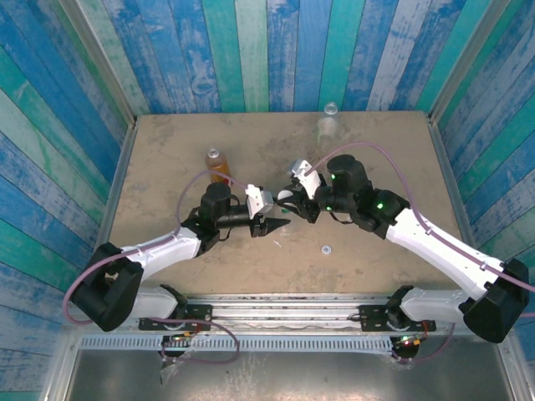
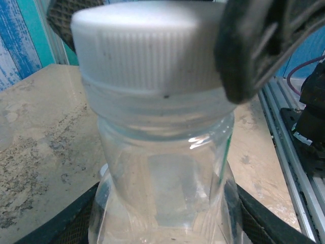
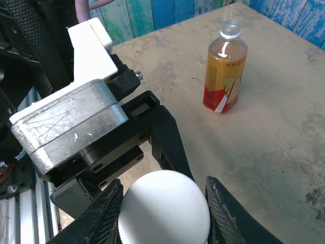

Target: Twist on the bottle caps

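Pinching the white cap (image 3: 162,213) with the right gripper (image 3: 165,203), narrowed to press one finger against each side of the ribbed rim. Seated on the neck of the clear bottle (image 2: 162,168), roughly level as far as can be told. Gripping that bottle low on its body with the left gripper (image 2: 162,226), closed partway to the bottle's width, over the middle of the table (image 1: 167,167) between the two arms; resting on the surface or lifted, impossible to tell. Judged to be partway through twisting this cap down. Probably calling next for a turn of the right wrist while bracing the bottle with the left, then releasing and re-gripping for another turn if needed. Beyond, standing uncapped behind the left arm, the orange bottle (image 3: 225,66). At the far edge, well apart, another clear bottle (image 1: 328,124). Lying loose near the right arm, a small round white piece (image 1: 325,248), probably a spare cap.
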Action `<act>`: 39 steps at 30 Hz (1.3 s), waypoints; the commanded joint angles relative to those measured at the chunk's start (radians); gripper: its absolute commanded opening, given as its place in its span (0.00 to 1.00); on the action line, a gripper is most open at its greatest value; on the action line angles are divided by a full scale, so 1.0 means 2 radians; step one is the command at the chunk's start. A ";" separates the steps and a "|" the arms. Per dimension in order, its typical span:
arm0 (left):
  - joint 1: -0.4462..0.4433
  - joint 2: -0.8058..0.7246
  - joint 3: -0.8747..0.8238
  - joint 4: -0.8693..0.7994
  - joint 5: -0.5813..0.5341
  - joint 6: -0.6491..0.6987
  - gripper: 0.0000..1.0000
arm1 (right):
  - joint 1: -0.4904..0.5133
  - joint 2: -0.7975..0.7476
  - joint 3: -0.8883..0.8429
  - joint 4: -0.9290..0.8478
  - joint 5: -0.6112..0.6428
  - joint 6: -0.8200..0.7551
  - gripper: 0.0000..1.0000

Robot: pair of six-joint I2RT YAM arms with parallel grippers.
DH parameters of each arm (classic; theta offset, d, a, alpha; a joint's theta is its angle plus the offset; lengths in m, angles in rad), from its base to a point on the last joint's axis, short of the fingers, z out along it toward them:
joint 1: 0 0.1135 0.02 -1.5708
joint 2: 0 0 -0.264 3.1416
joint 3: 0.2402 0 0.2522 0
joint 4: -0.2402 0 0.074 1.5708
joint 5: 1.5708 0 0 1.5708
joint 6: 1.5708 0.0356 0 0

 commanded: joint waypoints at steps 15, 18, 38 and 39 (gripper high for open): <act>-0.033 0.032 0.020 0.104 -0.293 -0.033 0.44 | 0.055 0.041 -0.006 0.002 0.312 0.198 0.02; -0.034 0.032 0.016 0.105 -0.301 -0.037 0.44 | 0.056 0.041 -0.007 0.004 0.324 0.206 0.02; -0.002 0.000 0.011 -0.005 0.047 0.030 0.42 | -0.040 -0.069 -0.031 -0.005 -0.158 -0.096 0.74; -0.002 -0.001 0.012 -0.004 0.055 0.029 0.42 | -0.042 -0.067 -0.025 -0.015 -0.163 -0.103 0.74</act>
